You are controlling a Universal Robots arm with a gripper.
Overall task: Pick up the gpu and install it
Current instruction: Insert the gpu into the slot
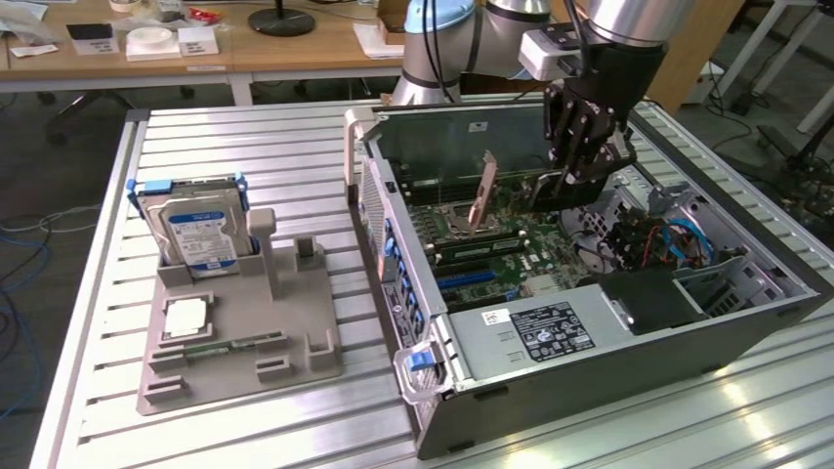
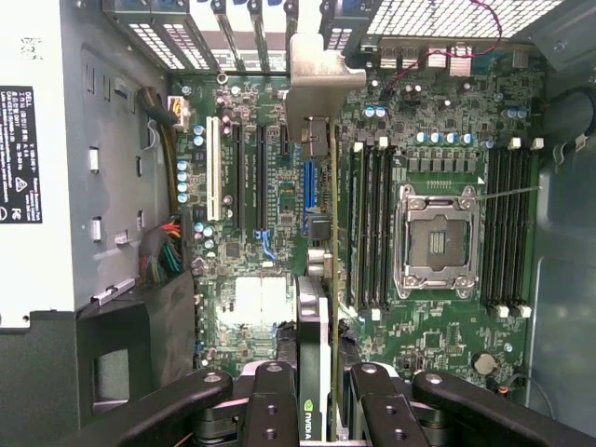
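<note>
Gpu (image 2: pixel 317 307) sits edge-on inside the open case (image 1: pixel 763 293), clamped between the two fingers of the hand (image 1: pixel 580 181), which is closed on it. Its silver bracket (image 2: pixel 321 79) points at the rear slot openings. The card runs over the motherboard (image 2: pixel 447 121) beside the blue slot (image 2: pixel 307 186), next to the memory slots and empty CPU socket (image 2: pixel 438 242). Pickup is done. Seating looks unfinished, though I cannot tell if the edge has met the slot. Readable: NVIDIA logo on the card's edge, "DELL" on the power-supply label (image 2: pixel 19 154). Hard drive (image 1: pixel 202 230) stands in a grey holder (image 1: pixel 248 332) toward the desk (image 1: pixel 261 147) edge at the exterior view's left, label text unreadable.
</note>
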